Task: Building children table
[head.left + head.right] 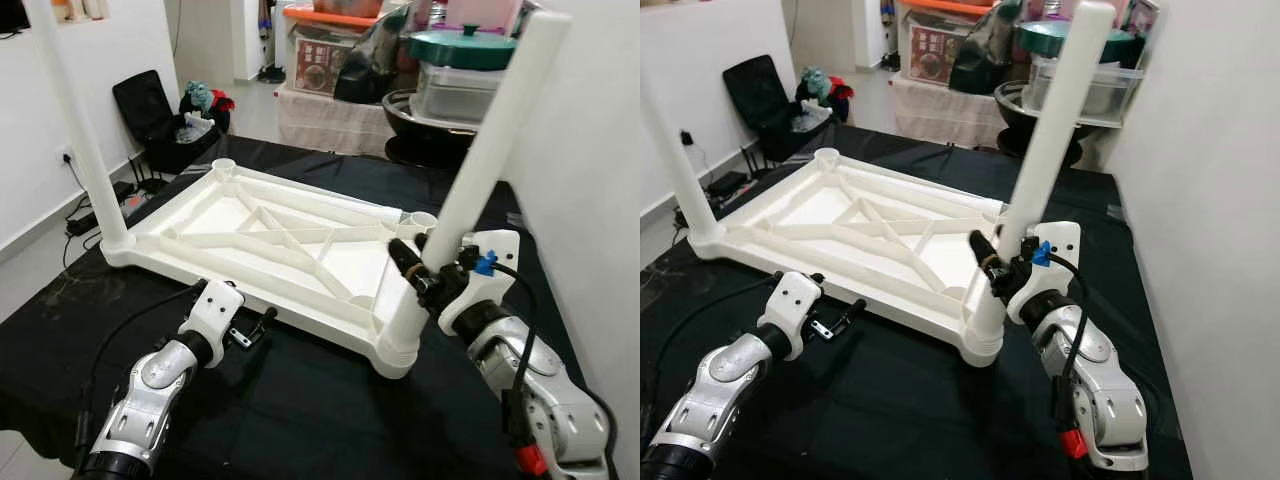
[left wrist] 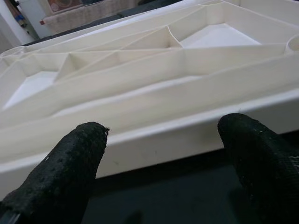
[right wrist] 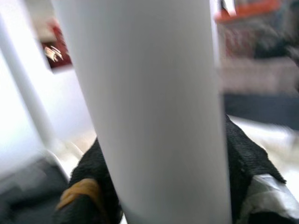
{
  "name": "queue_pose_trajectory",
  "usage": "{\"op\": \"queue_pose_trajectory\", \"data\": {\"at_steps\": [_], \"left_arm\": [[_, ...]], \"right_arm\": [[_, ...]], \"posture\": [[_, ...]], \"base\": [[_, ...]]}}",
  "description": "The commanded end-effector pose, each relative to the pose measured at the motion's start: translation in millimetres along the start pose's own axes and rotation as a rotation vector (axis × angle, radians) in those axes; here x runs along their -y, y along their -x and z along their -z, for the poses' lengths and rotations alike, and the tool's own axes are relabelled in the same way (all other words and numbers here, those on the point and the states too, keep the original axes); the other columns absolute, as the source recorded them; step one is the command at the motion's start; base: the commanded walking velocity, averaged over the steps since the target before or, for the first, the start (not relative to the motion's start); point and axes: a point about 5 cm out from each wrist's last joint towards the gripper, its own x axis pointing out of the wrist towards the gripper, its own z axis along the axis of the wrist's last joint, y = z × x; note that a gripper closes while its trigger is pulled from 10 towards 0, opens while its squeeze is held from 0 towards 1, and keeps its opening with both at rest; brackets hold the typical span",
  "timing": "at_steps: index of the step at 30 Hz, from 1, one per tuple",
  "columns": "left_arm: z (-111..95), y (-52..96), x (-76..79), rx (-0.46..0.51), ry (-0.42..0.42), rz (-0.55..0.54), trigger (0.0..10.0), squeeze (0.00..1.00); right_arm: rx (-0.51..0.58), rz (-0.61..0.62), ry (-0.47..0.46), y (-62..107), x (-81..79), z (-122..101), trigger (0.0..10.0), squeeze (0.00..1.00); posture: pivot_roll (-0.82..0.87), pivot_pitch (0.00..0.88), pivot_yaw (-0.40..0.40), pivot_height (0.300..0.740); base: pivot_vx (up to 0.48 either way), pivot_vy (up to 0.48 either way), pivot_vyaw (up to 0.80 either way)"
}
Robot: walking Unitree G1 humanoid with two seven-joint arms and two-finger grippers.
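A white plastic tabletop [image 1: 300,290] lies upside down on the black cloth [image 1: 310,410], its ribbed underside showing. One white leg [image 1: 80,130] stands in its near left corner. A second white leg [image 1: 490,140] rises tilted from the near right corner socket [image 1: 398,345], with my right gripper [image 1: 425,268] shut on its lower part; both black fingers [image 3: 245,158] hug the tube. My left gripper [image 1: 255,330] hovers open just in front of the tabletop's near rim [image 2: 154,135], touching nothing. Two far corner sockets [image 1: 421,220] hold no leg.
A white wall [image 1: 600,200] stands close on the right. Behind the table are stacked containers with a teal lid [image 1: 462,48] and a black bowl [image 1: 430,125]. An open black suitcase [image 1: 150,115] and cables [image 1: 100,215] lie on the floor at left.
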Motion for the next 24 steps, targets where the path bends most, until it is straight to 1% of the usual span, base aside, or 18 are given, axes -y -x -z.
{"op": "queue_pose_trajectory", "data": {"at_steps": [1, 3, 4, 5, 6, 7, 8, 9, 10, 11, 12, 17, 18, 20, 21, 22, 23, 24], "left_arm": [[2.3, 0.4, 0.9, -0.007, 0.001, 0.008, 10.0, 0.0], [2.3, 0.7, 0.3, -0.008, 0.0, 0.007, 10.0, 0.0], [2.3, 0.7, 0.3, -0.008, 0.0, 0.007, 10.0, 0.0], [2.2, 1.0, 0.4, -0.008, -0.001, 0.01, 10.0, 0.0], [2.2, 1.0, 0.4, -0.008, -0.001, 0.01, 10.0, 0.0], [2.3, 1.0, 0.5, -0.008, -0.001, 0.011, 10.0, 0.0], [2.2, 0.7, 0.7, -0.007, -0.001, 0.014, 10.0, 0.0], [1.7, 0.1, 0.9, -0.005, -0.002, 0.018, 10.0, 0.0], [1.7, 0.1, 0.9, -0.005, -0.002, 0.018, 10.0, 0.0], [1.4, -0.5, 1.1, -0.004, -0.002, 0.02, 10.0, 0.0], [0.7, -1.6, 1.6, -0.001, -0.003, 0.024, 10.0, 0.0], [-0.5, -3.2, 2.1, 0.003, -0.004, 0.027, 10.0, 0.0], [-0.4, -2.5, 1.2, 0.004, -0.005, 0.026, 10.0, 0.0], [-0.4, -2.5, 1.2, 0.004, -0.005, 0.026, 10.0, 0.0], [0.1, -1.8, 1.0, 0.004, -0.005, 0.025, 10.0, 0.0], [0.8, -0.7, 1.0, 0.002, -0.005, 0.024, 10.0, 0.0], [0.8, -0.7, 1.0, 0.002, -0.005, 0.024, 10.0, 0.0], [1.7, 0.4, 1.0, 0.0, -0.005, 0.023, 10.0, 0.0]], "right_arm": [[0.057, -0.005, 0.01, -0.8, -0.3, -10.0, 10.0, 1.0], [0.001, -0.055, 0.03, -0.5, -7.3, -2.6, 10.0, 1.0], [0.001, -0.055, 0.03, -0.5, -7.3, -2.6, 10.0, 1.0], [-0.028, -0.152, 0.031, 3.6, -18.9, 1.3, 10.0, 0.0], [-0.028, -0.152, 0.031, 3.6, -18.9, 1.3, 10.0, 0.0], [-0.035, -0.204, 0.02, 6.1, -23.6, 1.8, 10.0, 0.0], [-0.046, -0.338, -0.001, 14.0, -34.6, 1.5, 10.0, 0.0], [-0.067, -0.44, 0.001, 20.9, -40.6, 2.6, 10.0, 0.0], [-0.067, -0.44, 0.001, 20.9, -40.6, 2.6, 10.0, 0.0], [-0.082, -0.5, 0.005, 25.2, -43.5, 3.6, 10.0, 0.0], [-0.108, -0.509, 0.019, 25.1, -40.7, 7.8, 10.0, 0.0], [-0.126, -0.496, 0.03, 22.0, -33.8, 11.0, 10.0, 0.0], [-0.14, -0.479, 0.051, 17.0, -25.5, 12.8, 0.1, 0.0], [-0.14, -0.479, 0.051, 17.0, -25.5, 12.8, 0.1, 0.0], [-0.145, -0.443, 0.068, 13.9, -20.2, 14.2, 0.0, 0.0], [-0.154, -0.355, 0.085, 9.1, -10.5, 16.4, 0.0, 0.0], [-0.154, -0.355, 0.085, 9.1, -10.5, 16.4, 0.0, 0.0], [-0.19, -0.202, 0.1, 3.5, 5.0, 21.7, 0.0, 0.0]], "posture": [[0.06, 0.0, -0.085, 0.74], [0.06, 0.0, -0.084, 0.74], [0.06, 0.0, -0.084, 0.74], [0.06, 0.0, -0.08, 0.74], [0.06, 0.0, -0.08, 0.74], [0.06, 0.0, -0.08, 0.74], [0.05, 0.0, -0.078, 0.74], [0.05, 0.0, -0.078, 0.74], [0.05, 0.0, -0.078, 0.74], [0.05, 0.0, -0.073, 0.74], [0.05, 0.0, -0.075, 0.74], [0.06, 0.0, -0.079, 0.74], [0.06, 0.0, -0.086, 0.74], [0.06, 0.0, -0.086, 0.74], [0.06, 0.0, -0.088, 0.74], [0.06, 0.0, -0.091, 0.74], [0.06, 0.0, -0.091, 0.74], [0.06, 0.0, -0.09, 0.74]], "base": [[0.0, 0.0, 0.0], [0.0, 0.0, 0.0], [0.0, 0.0, 0.0], [0.0, 0.0, 0.0], [0.0, 0.0, 0.0], [0.0, 0.0, 0.0], [0.0, 0.0, 0.0], [0.0, 0.0, 0.0], [0.0, 0.0, 0.0], [0.0, 0.0, 0.0], [0.0, 0.0, 0.0], [0.0, 0.0, 0.0], [0.0, 0.0, 0.0], [0.0, 0.0, 0.0], [0.0, 0.0, 0.0], [0.0, 0.0, 0.0], [0.0, 0.0, 0.0], [0.0, 0.0, 0.0]]}}
